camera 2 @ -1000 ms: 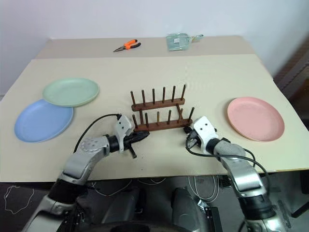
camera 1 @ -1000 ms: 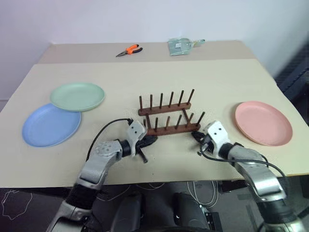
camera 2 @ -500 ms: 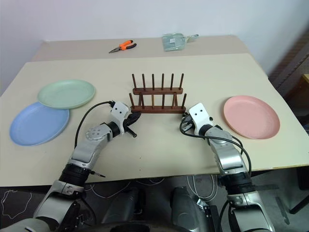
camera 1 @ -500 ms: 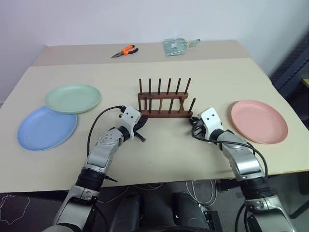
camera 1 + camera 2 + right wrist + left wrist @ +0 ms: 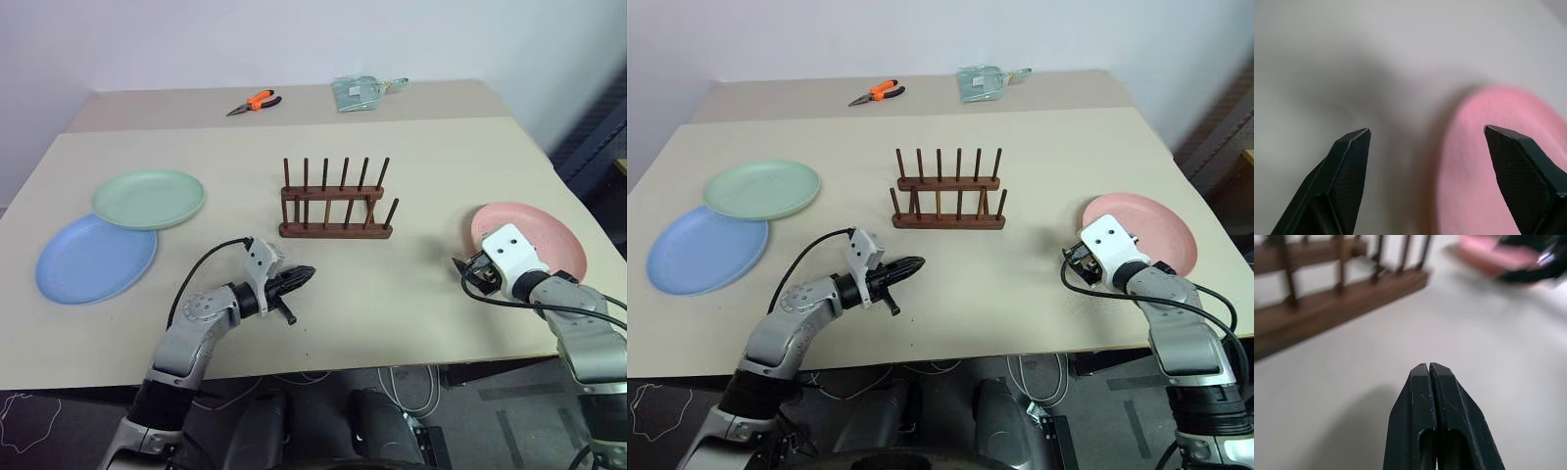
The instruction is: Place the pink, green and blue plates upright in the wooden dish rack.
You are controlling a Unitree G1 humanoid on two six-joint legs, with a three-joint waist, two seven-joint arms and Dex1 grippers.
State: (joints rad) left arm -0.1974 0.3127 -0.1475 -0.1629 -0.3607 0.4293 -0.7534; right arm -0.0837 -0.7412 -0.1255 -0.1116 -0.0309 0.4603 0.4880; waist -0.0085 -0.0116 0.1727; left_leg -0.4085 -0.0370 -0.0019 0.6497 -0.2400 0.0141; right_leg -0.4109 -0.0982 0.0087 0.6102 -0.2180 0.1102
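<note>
The wooden dish rack (image 5: pixel 334 201) is standing empty mid-worktop (image 5: pixel 411 294). The pink plate (image 5: pixel 544 235) is lying flat at its 3 o'clock, the green plate (image 5: pixel 149 197) and blue plate (image 5: pixel 95 258) at 9. The right gripper (image 5: pixel 1427 134) is hovering with fingers spread at the pink rim; the left gripper (image 5: pixel 1429 367) is keeping its fingers pressed together at 7 o'clock.

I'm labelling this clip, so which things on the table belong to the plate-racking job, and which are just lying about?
For the job: pink plate, green plate, blue plate, all lying flat; empty rack; right gripper, open beside the pink plate; left gripper, shut.

Lying about: orange pliers, clear packet, both at the far edge.
</note>
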